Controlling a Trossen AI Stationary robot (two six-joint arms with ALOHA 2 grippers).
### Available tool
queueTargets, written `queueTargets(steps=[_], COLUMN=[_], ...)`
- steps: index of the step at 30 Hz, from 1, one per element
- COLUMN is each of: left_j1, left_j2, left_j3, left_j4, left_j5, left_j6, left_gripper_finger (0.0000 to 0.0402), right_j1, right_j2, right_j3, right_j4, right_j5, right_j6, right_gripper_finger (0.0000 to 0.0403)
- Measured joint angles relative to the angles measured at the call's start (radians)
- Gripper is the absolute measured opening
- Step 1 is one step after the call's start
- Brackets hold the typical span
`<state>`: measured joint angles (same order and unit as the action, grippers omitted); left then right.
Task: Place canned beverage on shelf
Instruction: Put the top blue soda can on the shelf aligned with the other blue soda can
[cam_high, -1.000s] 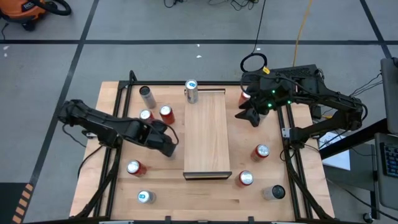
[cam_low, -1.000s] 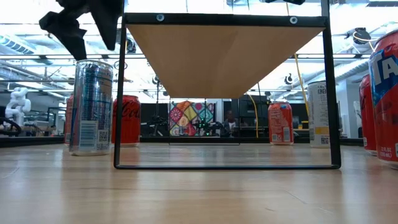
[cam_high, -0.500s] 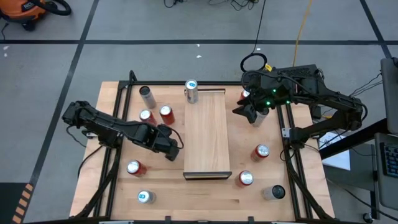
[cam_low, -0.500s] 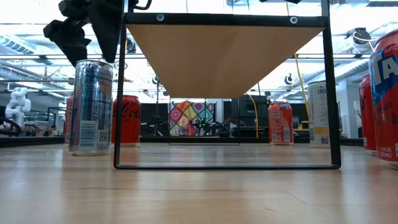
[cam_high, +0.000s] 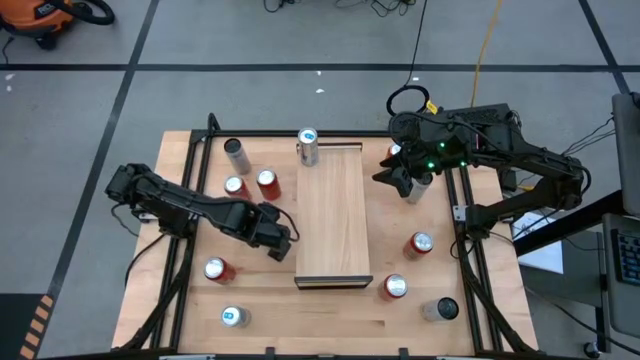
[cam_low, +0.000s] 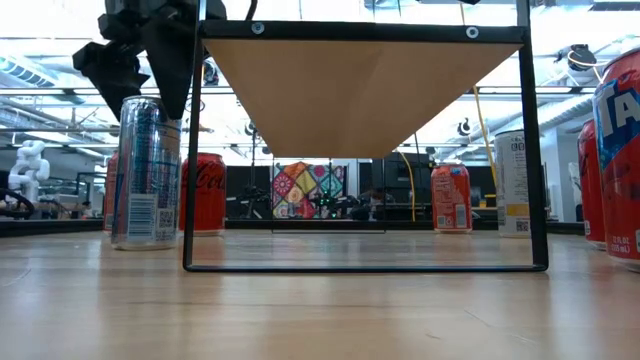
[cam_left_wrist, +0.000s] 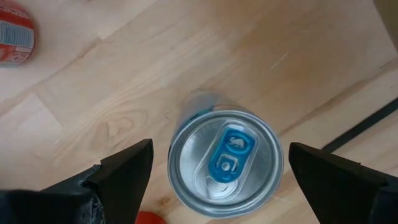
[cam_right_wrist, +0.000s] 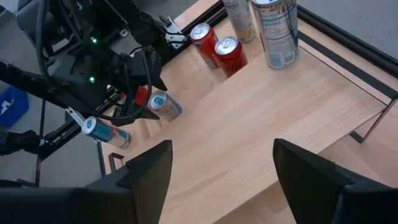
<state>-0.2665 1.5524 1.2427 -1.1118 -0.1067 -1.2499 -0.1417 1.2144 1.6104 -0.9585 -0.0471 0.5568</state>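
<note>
The left gripper (cam_left_wrist: 214, 171) hovers wide open directly over a blue-tabbed can (cam_left_wrist: 225, 160), bare table all round it. The right gripper (cam_high: 400, 180), empty and open, hangs beside the shelf (cam_high: 333, 212), which stands between both.

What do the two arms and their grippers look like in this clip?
Both arms are matte black and jointed, with cables running along them. The left gripper has broad, flat dark fingers; the right gripper looks the same. Small green lights glow near the right arm's wrist.
</note>
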Motion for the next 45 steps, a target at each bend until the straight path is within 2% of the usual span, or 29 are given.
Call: queueTargets(steps=[17,28,35,45], left_j1=[0.000,0.000,0.000,0.004], left_j2=[-0.001,-0.002,-0.002,-0.003], left_j3=[0.000,0.000,0.000,0.001], left_j4=[0.004,0.004,0.003,-0.003], left_j5=[0.002,0.013,0.027,0.051], left_j6=[0.009,0.002,0.001,-0.001], left_gripper_finger=[0.0371,0.0293,0.0257,0.0235], right_j1=[0.000,0.000,0.000,0.000], right_j2=[0.000,0.000,0.000,0.000], right_j3=[0.000,0.000,0.000,0.000], right_j4=[0.000,0.000,-0.003,-0.003], right_j5=[-0.001,-0.001,-0.001,-0.002], right_j6=[0.000,-0.026,-0.062,-0.094], right_gripper_finger=[0.0254,0.0254,0.0254,0.0254])
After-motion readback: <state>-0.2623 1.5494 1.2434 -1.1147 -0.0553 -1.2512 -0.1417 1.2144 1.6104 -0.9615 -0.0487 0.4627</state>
